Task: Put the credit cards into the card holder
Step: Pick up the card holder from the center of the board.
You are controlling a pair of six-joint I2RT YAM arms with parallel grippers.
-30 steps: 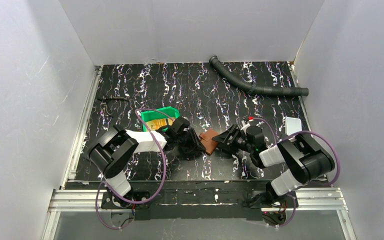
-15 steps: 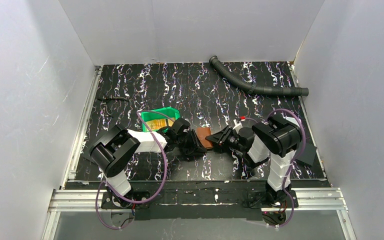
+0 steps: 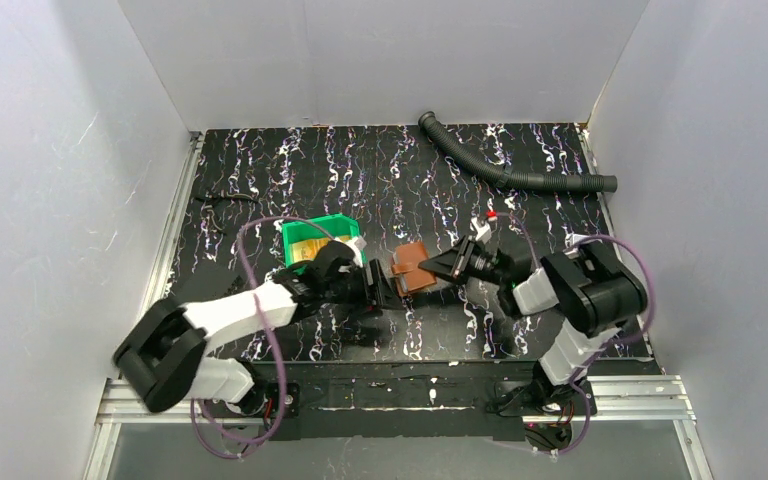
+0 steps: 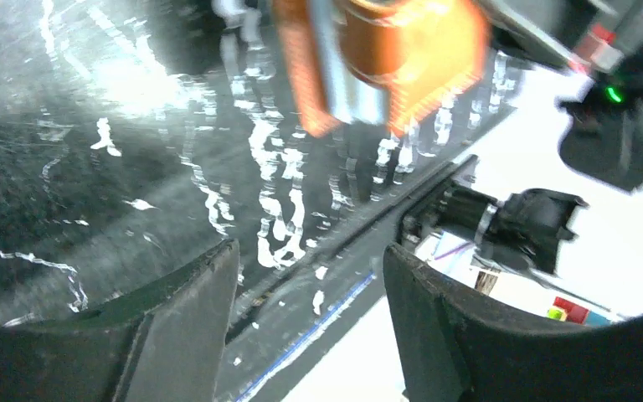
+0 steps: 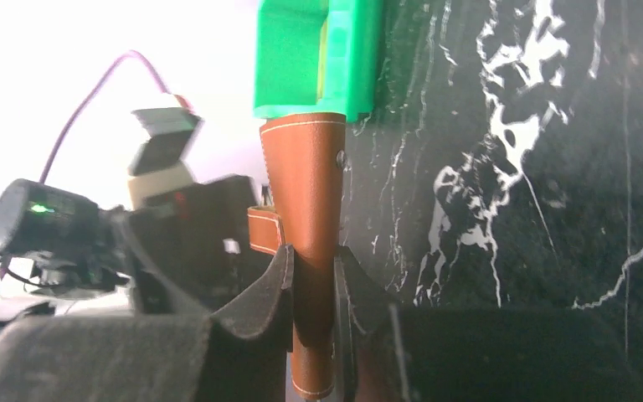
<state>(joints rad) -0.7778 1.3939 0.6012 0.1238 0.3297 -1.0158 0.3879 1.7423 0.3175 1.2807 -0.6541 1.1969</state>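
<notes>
The card holder [image 3: 412,268] sits at the centre of the overhead frame, held above the dark tabletop [image 3: 380,180], between the two arms. In the right wrist view it stands on edge, its long axis running up the frame from the fingers towards the green bin [image 3: 322,228]. The right end effector [image 5: 311,268] is clamped on its near end. The left end effector [image 4: 310,251], just lower left of the holder, stands open with nothing between its fingers. The credit cards [image 3: 312,243] lie in the bin, up and left of the left end effector, so I judge the left arm the nearer one for fetching a card. Count: one holder, one bin, one grey hose [image 3: 510,172] upper right; the cards show only as a yellowish patch, too small to count.
</notes>
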